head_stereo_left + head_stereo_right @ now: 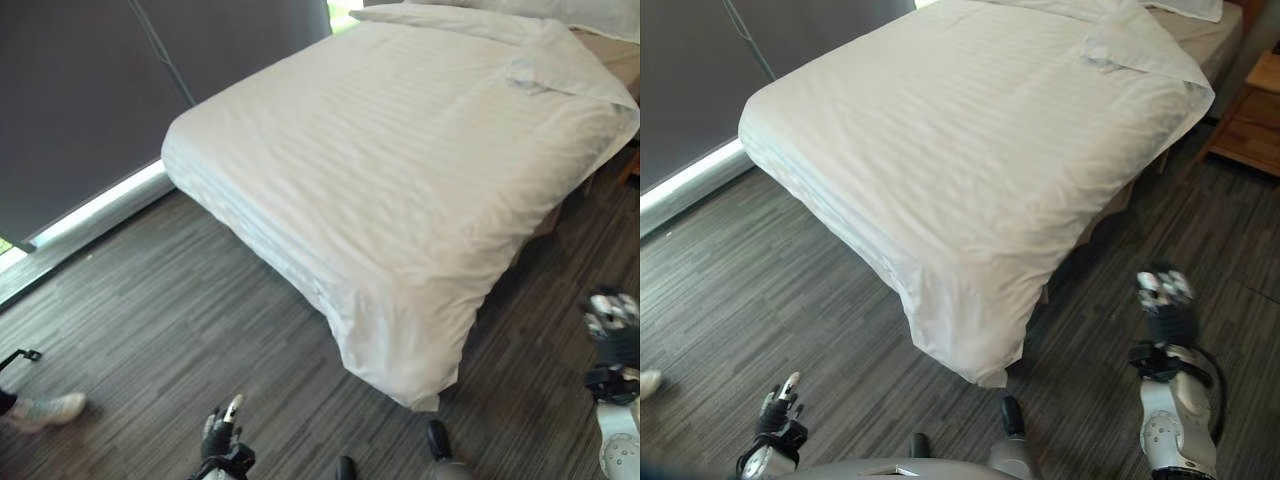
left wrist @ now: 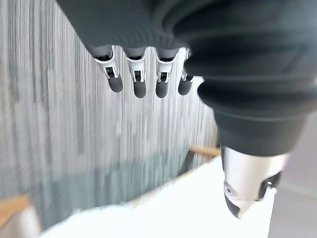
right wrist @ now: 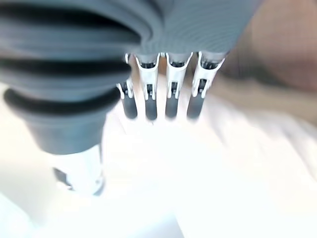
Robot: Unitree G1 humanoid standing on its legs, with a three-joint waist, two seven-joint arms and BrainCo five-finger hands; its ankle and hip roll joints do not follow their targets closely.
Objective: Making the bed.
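Left eye: bed [image 1: 300, 230] sits diagonal across the dark floor [image 1: 150, 320], w/ a white duvet [image 1: 400, 160] spread over nearly all of it. Faint stripe weave, mostly flat, soft ripples toward the near corner, which hangs in a drooping point just above the floor. Far right edge has a small folded-back flap [image 1: 530, 72]; pillows [image 1: 450, 15] at the head. Left hand [image 1: 222, 432] low at bottom, clear of the bed, holding nothing. A person's shoe [image 1: 45, 408] at the left edge.

Right eye: same bed; bare mattress strip [image 1: 1200, 35] shows at far right past the duvet edge, so the cover looks skewed that side. Wooden nightstand [image 1: 1250, 120] beside it. Right hand [image 1: 1164, 300] raised near the bed's right side, apart from the cloth, empty.

Left wrist: fingers [image 2: 138, 82] straight and relaxed, nothing in them; floor and a bit of white cloth past them.

Right wrist: fingers [image 3: 168, 94] straight, released, white duvet beneath, contact not certain.

Handling, judged: duvet is soft, light-ish but bulky, will drag and bunch rather than slide. Best grip prob. along the right-side hem or at the folded flap, pinching a fold of cloth, then pull toward the exposed strip.
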